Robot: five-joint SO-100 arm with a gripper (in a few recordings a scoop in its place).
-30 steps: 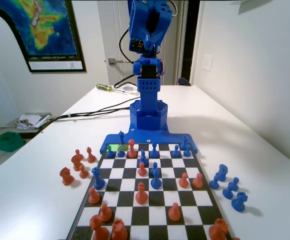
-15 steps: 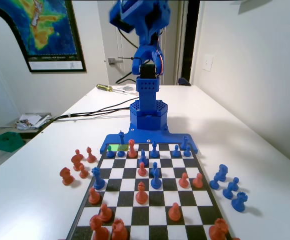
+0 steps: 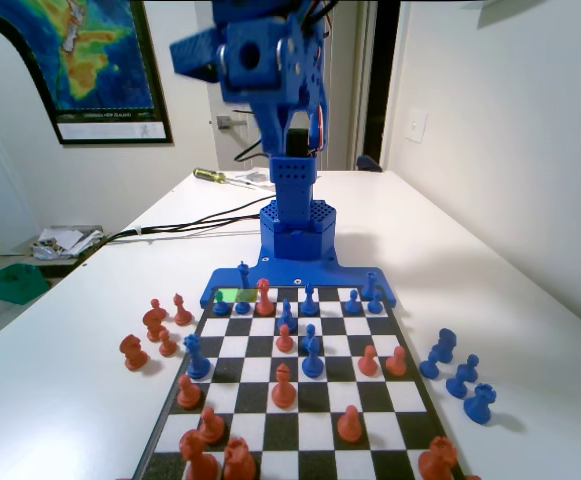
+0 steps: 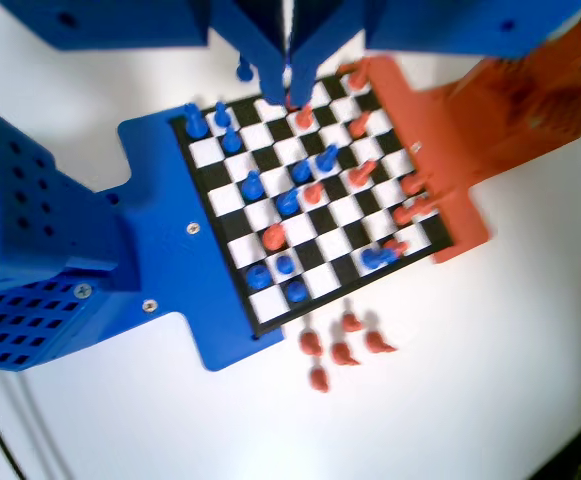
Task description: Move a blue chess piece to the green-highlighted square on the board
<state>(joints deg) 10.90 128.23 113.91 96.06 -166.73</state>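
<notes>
The board (image 3: 407,372) lies in front of the blue arm's base, and it also shows from above in the wrist view (image 4: 342,215). The green-highlighted square (image 3: 231,296) is in the far row at the left of the fixed view. A tall slim orange-red chess piece (image 3: 243,276) with a pointed tip stands at that square's right edge; I cannot tell which square it stands on. My gripper (image 3: 205,55) (image 4: 290,92) hangs high above the board, with its jaws shut and nothing between them.
Blue and orange-red pieces are scattered over the board. Captured orange pieces (image 3: 155,330) stand on the table left of the board and captured blue ones (image 3: 457,372) to its right. Cables (image 3: 185,225) and a screwdriver (image 3: 210,175) lie behind the arm's base (image 3: 298,230).
The arm's upper part has swung left in the fixed view and tipped forward over the board. No pieces have moved.
</notes>
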